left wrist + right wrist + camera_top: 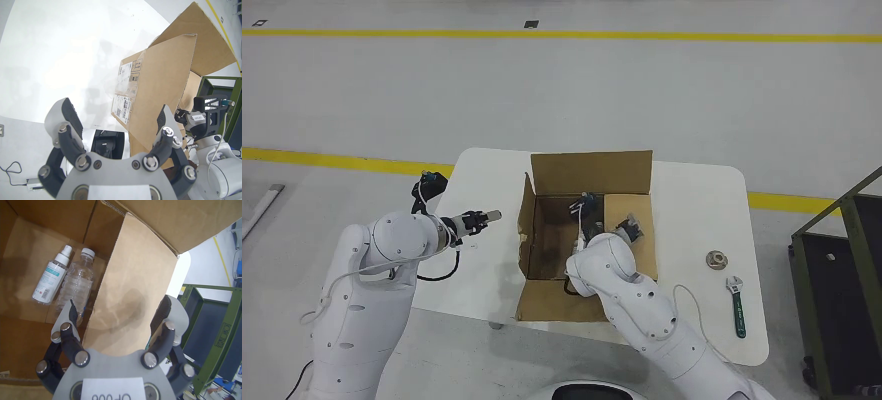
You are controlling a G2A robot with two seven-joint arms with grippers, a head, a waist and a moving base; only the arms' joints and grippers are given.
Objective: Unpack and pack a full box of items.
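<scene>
Right jaws, wide open and empty, face the box flap (132, 285); closing now, I grab cardboard, not the 2 bottles (77, 281) at left. Left jaws open, empty.

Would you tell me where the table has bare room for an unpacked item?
Bare table lies between the box and the nut and wrench, and left of the box under the left gripper. The box is mostly empty: spray bottle and water bottle lie by the right gripper.
</scene>
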